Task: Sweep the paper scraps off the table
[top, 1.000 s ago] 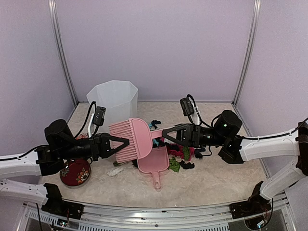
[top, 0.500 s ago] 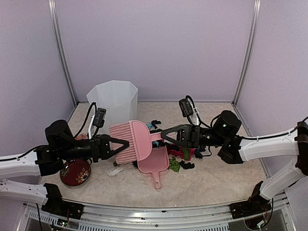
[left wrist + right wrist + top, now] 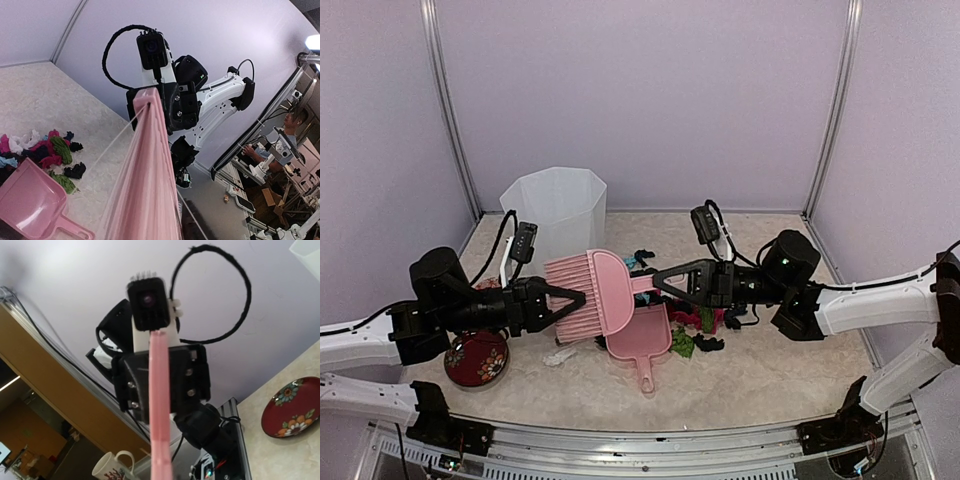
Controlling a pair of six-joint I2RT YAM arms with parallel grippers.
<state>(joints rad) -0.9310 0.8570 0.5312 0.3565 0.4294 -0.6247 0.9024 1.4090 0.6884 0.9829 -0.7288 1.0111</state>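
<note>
A pink brush (image 3: 600,290) hangs in the air between both arms. My left gripper (image 3: 582,297) is opening at its head by the bristles. My right gripper (image 3: 658,280) is shut on its handle. The brush shows edge-on in the left wrist view (image 3: 150,165) and in the right wrist view (image 3: 159,405). Under it a pink dustpan (image 3: 642,340) lies on the beige table (image 3: 760,370). Paper scraps (image 3: 695,325) in black, magenta and green lie heaped by the pan's right side, and they also show in the left wrist view (image 3: 50,150).
A white bin (image 3: 555,205) stands at the back left. A red patterned dish (image 3: 477,358) sits under my left arm. A loose white scrap (image 3: 558,355) lies left of the dustpan, and a black one (image 3: 642,255) lies behind the brush.
The brush and both grippers have hardly moved. The dustpan and scraps have not moved.
</note>
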